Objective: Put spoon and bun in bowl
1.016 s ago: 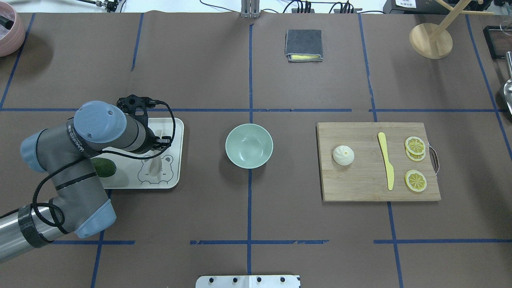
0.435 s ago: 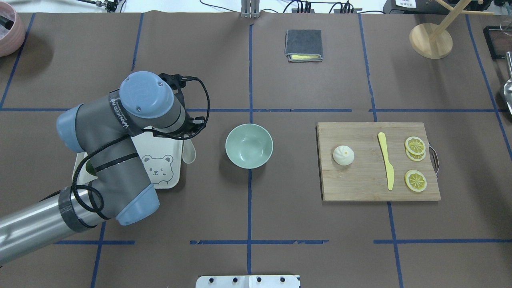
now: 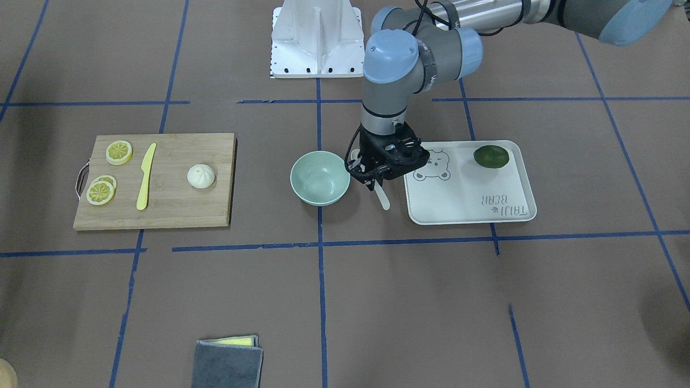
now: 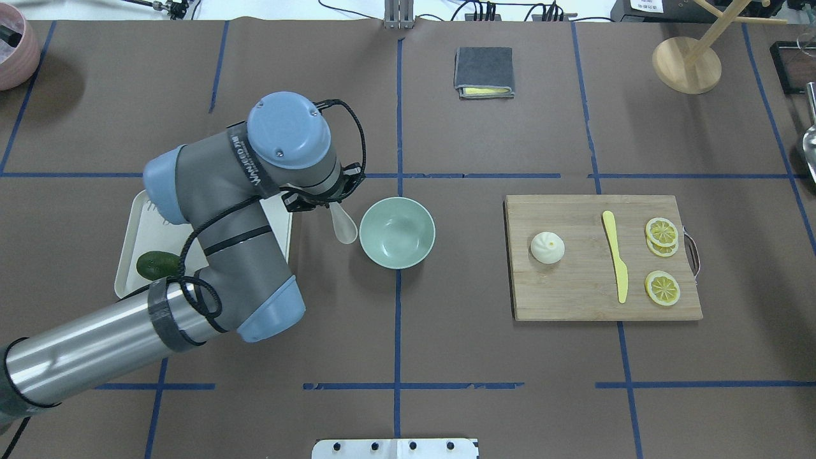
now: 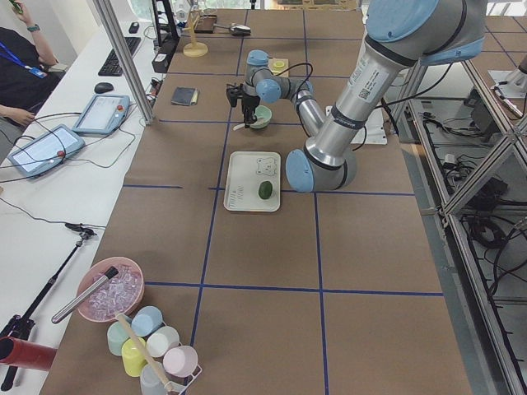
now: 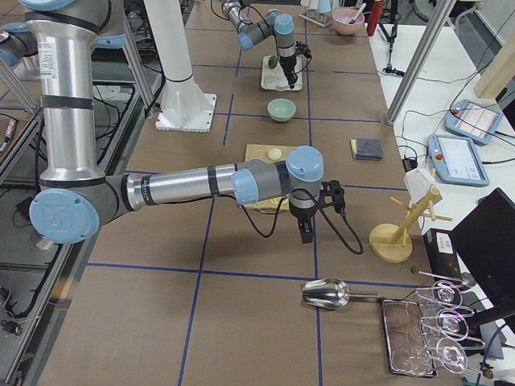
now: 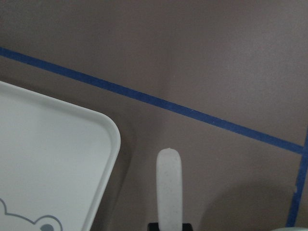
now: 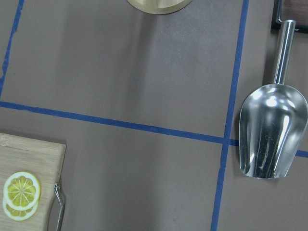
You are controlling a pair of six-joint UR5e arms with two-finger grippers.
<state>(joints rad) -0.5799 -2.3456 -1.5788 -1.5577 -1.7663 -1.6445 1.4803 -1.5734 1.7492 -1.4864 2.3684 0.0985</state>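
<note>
One spoon, one bun, one bowl

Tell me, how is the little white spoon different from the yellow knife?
The short pale beige-white soup spoon is gripped by the left end effector beside the round mint-green bowl. The slim yellow plastic knife lies flat on the wooden cutting board, untouched. The spoon has a rounded scoop, while the knife is long and thin. The spoon is whitish, the knife yellow. Both are small eating tools.
</note>
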